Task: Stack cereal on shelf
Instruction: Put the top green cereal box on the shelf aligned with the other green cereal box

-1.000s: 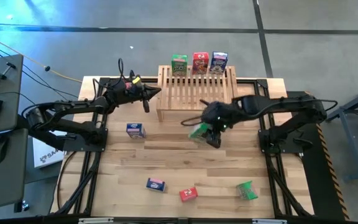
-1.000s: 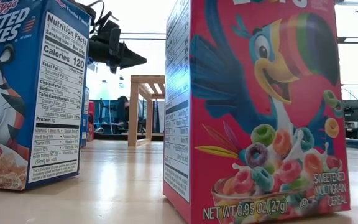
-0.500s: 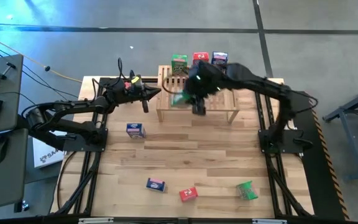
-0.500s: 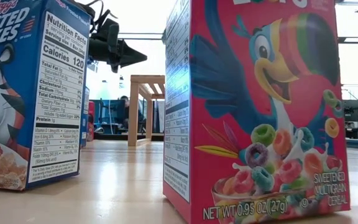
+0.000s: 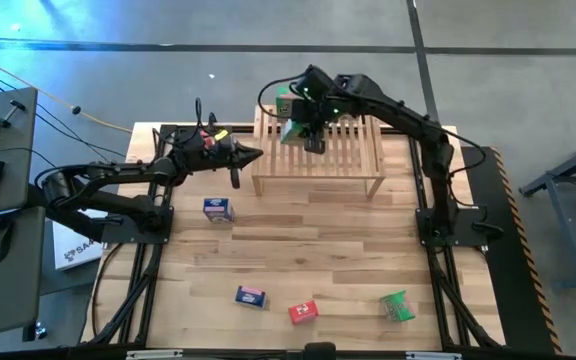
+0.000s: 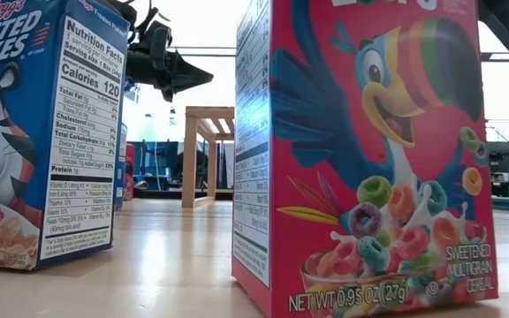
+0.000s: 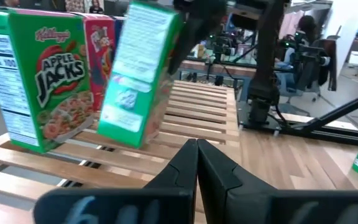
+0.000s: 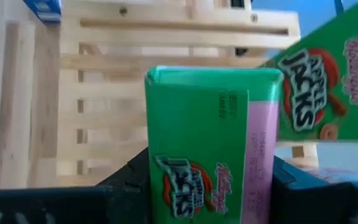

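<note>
One green cereal box (image 7: 138,74) is clamped in the right pincer (image 5: 303,128) above the shelf (image 5: 318,160), long axis roughly vertical and slightly tilted, just beside the standing green box (image 7: 42,78) at the shelf's back. The right arm is stretched far over the slats. The left pincer (image 5: 243,157), fingers pressed together, is held beside the shelf's left end above the worktop (image 5: 298,260).

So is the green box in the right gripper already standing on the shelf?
No: the green box hangs tilted above the shelf, held by the right gripper.

Green cereal boxes (image 5: 293,130): three. Red boxes (image 5: 303,312): two. Blue boxes (image 5: 218,209): three. Shelf (image 5: 318,160): one.
</note>
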You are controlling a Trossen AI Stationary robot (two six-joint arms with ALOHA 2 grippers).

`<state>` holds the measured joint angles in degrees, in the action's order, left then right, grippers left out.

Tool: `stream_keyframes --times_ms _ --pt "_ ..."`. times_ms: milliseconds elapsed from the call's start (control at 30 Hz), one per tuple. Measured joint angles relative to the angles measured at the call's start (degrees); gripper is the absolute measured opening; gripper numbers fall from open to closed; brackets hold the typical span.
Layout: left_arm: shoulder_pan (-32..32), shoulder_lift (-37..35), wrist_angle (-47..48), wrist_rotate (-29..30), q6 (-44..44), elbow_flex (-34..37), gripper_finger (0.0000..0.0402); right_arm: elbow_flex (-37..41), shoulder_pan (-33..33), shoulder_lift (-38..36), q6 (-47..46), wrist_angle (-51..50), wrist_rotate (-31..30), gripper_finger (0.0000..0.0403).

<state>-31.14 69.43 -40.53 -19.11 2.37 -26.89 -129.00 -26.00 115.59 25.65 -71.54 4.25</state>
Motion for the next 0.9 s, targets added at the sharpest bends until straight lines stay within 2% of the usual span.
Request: stream_keyframes --times_ms 300,467,767,900 --pt "1.02 0.00 0.11 0.14 -0.02 0.00 0.0000 0.51 -0.63 0.35 -0.07 3.26 0.73 0.0150" --pt "0.99 0.00 0.23 0.19 -0.02 0.00 0.0000 0.55 -0.01 0.37 -0.11 4.66 -2.10 0.0152" --pt "0.99 0.00 0.46 0.23 -0.02 0.00 0.0000 0.56 0.28 0.37 -0.11 7.91 -2.73 0.0205" --pt "0.99 0.00 0.48 0.23 -0.02 0.00 0.0000 0.56 0.26 0.37 -0.11 9.22 -2.71 0.0215"
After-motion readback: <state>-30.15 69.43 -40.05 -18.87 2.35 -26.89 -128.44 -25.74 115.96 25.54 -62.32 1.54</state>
